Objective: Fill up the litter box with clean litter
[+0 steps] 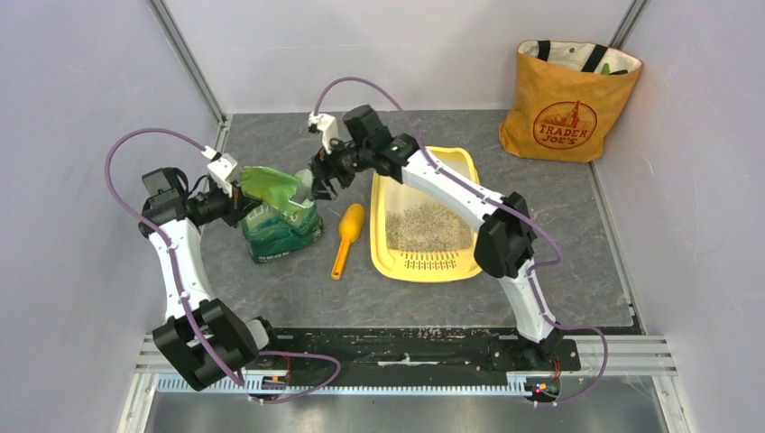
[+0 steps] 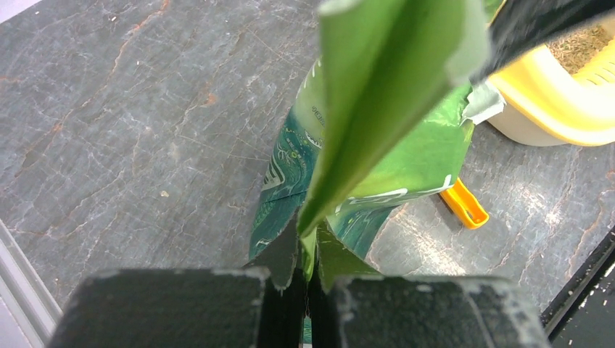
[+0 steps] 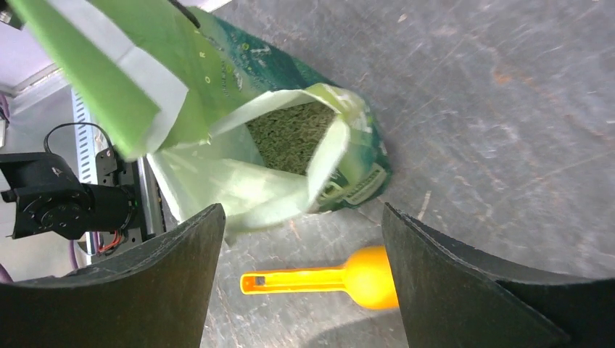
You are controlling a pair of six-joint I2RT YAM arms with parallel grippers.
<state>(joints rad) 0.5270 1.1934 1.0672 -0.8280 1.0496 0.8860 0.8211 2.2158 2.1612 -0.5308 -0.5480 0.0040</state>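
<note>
Both arms reach toward each other.
My left gripper pinches the green flap; my right gripper stands spread wide.

"TRADER JOE'S" on orange tote bag

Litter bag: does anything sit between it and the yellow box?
Only the orange scoop, lying flat between the green litter bag and the litter box; a lifted bag would likely clear it.

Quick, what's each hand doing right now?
Left hand: closed on the green bag flap.
Right hand: open, holding nothing, over the bag's mouth.
</note>
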